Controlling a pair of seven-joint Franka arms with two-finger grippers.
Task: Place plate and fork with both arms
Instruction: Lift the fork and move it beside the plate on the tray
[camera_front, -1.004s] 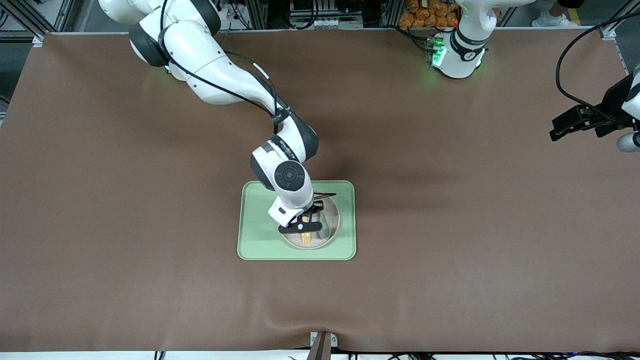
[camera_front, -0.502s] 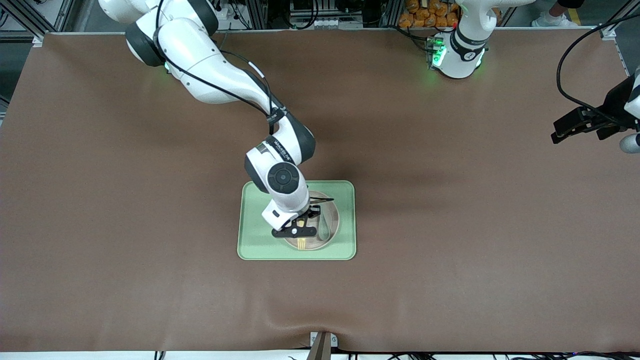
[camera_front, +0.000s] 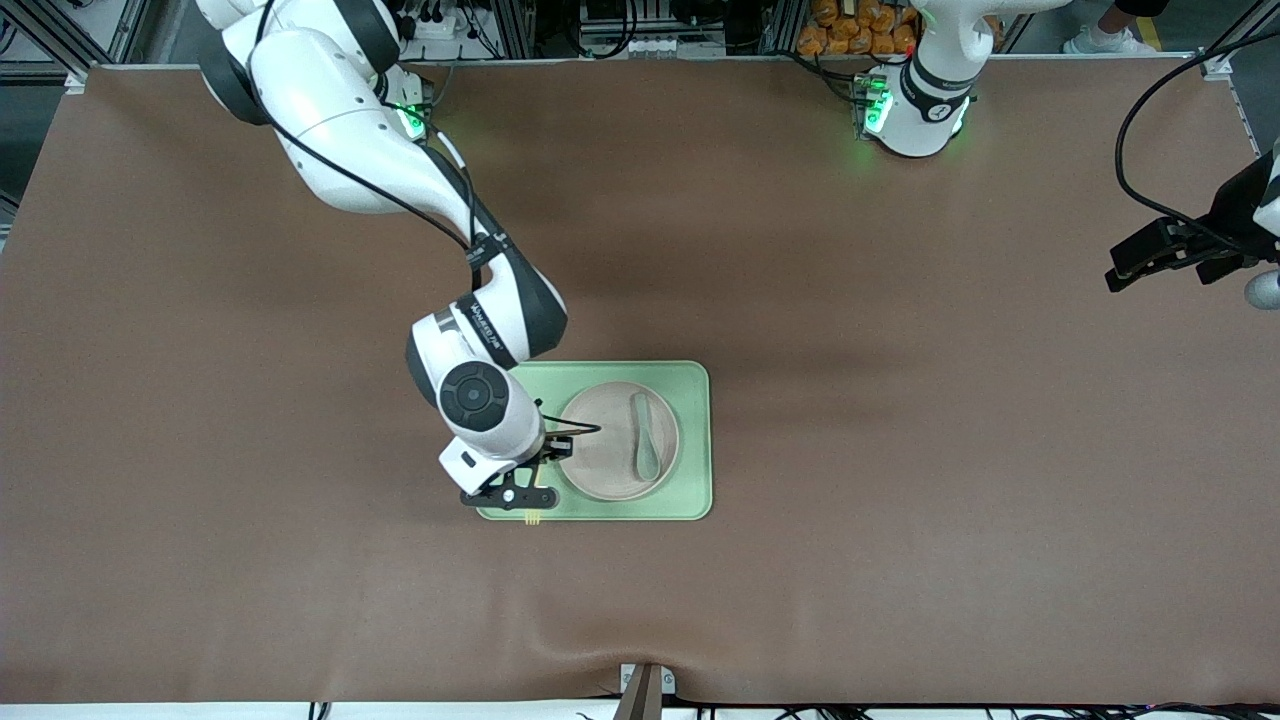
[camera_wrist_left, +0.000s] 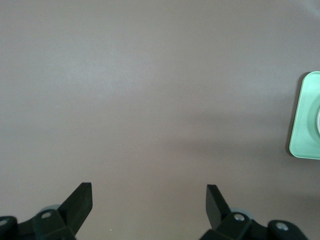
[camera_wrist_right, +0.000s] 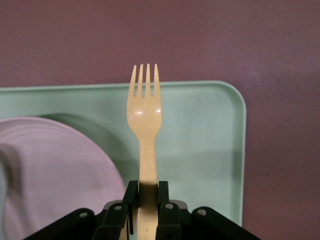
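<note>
The right wrist view shows what the front view mostly hides: the right gripper (camera_wrist_right: 146, 200) is clenched on the handle of the pale-yellow fork (camera_wrist_right: 144, 117), its four tines clear of the fingers. From the front, only the tine tips (camera_front: 534, 519) project under the right gripper (camera_front: 510, 497).

The fork is held in the air over the corner of the light-green tray (camera_front: 690, 500) that lies nearest the front camera and toward the right arm's end. Its long axis runs from the gripper out toward the front camera, tines leading, past the tray's edge.

The plate (camera_front: 605, 450) lies on the tray, beside the fork and toward the left arm's end of it. A grey-green spoon (camera_front: 644, 435) rests in the plate.

The left gripper (camera_front: 1165, 250) waits at the left arm's end of the tabletop. The left wrist view shows its fingers (camera_wrist_left: 80, 200) spread wide and holding nothing, over bare brown surface, with a tray corner (camera_wrist_left: 305, 117) at that view's edge.

The tabletop (camera_front: 900, 400) is covered in brown matting, rippled at the edge nearest the camera. Aluminium framing and cabling stand along the base side.
</note>
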